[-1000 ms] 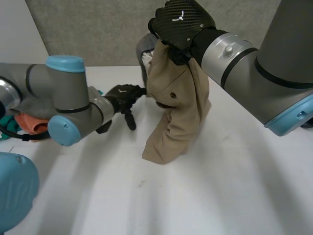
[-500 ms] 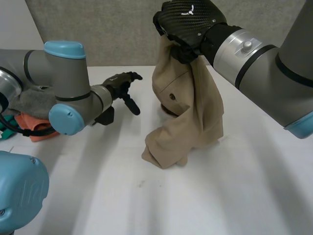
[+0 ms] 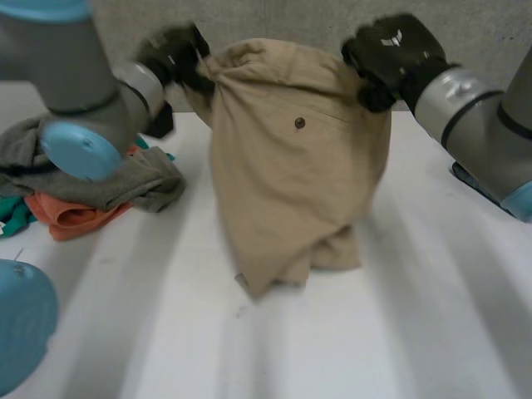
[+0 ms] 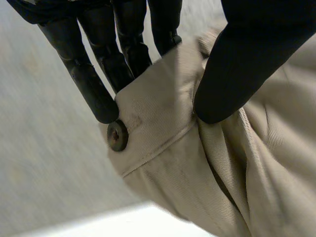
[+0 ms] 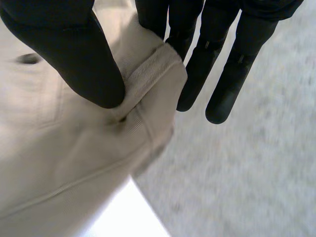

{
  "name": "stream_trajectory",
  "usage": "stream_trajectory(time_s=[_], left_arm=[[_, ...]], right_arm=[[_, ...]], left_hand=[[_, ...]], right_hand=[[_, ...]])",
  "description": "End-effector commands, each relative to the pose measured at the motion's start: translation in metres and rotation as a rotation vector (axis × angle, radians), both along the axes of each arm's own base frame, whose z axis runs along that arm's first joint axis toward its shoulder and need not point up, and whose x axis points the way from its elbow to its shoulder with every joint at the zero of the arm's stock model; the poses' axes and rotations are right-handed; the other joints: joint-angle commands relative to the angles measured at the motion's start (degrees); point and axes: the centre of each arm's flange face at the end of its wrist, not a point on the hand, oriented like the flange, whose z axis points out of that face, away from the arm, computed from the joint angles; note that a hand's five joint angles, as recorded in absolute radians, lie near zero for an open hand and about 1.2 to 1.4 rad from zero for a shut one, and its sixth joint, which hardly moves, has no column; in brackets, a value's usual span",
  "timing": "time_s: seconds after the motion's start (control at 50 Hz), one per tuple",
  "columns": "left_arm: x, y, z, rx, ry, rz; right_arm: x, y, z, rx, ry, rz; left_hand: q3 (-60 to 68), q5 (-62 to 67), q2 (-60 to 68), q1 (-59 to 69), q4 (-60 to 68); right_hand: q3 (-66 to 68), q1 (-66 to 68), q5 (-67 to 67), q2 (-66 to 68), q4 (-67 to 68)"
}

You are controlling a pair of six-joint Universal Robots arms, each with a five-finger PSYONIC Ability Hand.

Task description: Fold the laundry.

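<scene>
The white table (image 3: 432, 316) lay below both hands. The khaki garment (image 3: 291, 174) hung between them, stretched out by its waistband, and its bunched lower end seemed to rest on the table beneath. Beside and below the left hand sat a pile of other laundry (image 3: 100, 187), grey over orange and green. The left hand (image 3: 174, 56) pinched one end of the waistband, thumb in front of the cloth and fingers (image 4: 89, 84) behind it. The right hand (image 3: 389, 51) gripped the other end the same way, its thumb pressing the hem against its fingers (image 5: 229, 74). A dark button (image 4: 117, 135) sat right at the left hand's fingertips. To do this step well, I judged, both pinches had to be firm and level. The hands should draw apart just enough to take out the sag, then lower the garment flat onto bare table clear of the pile, so the legs spread out rather than crumpled.
</scene>
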Motion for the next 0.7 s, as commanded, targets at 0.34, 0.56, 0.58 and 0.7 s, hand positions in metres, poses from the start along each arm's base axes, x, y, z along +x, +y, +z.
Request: stream_trajectory(time_s=[0.34, 0.56, 0.58, 0.7], left_arm=[[-0.103, 0.122, -0.108, 0.059, -0.490, -0.416], [-0.058, 0.096, -0.053, 0.039, -0.458, -0.213], [-0.052, 0.093, -0.048, 0.037, -0.453, -0.196], [-0.009, 0.071, -0.024, 0.047, -0.437, -0.105]], right_arm=[[-0.052, -0.036, -0.159, 0.304, 0.279, -0.382], [-0.058, -0.035, -0.105, 0.209, 0.198, -0.396], [-0.058, -0.032, -0.099, 0.203, 0.192, -0.389], [-0.056, -0.006, -0.060, 0.207, 0.248, -0.302]], left_hand=[[-31.4, -27.9, -32.7, -30.6, -32.6], [-56.9, -53.4, -58.2, -56.2, -58.1], [-56.9, -53.4, -58.2, -56.2, -58.1], [-56.9, -53.4, -58.2, -56.2, -58.1]], right_hand=[[-45.4, -42.9, -42.6, -45.2, -46.0], [-57.9, -55.4, -55.1, -57.7, -58.5], [-57.9, -55.4, -55.1, -57.7, -58.5], [-57.9, -55.4, -55.1, -57.7, -58.5]])
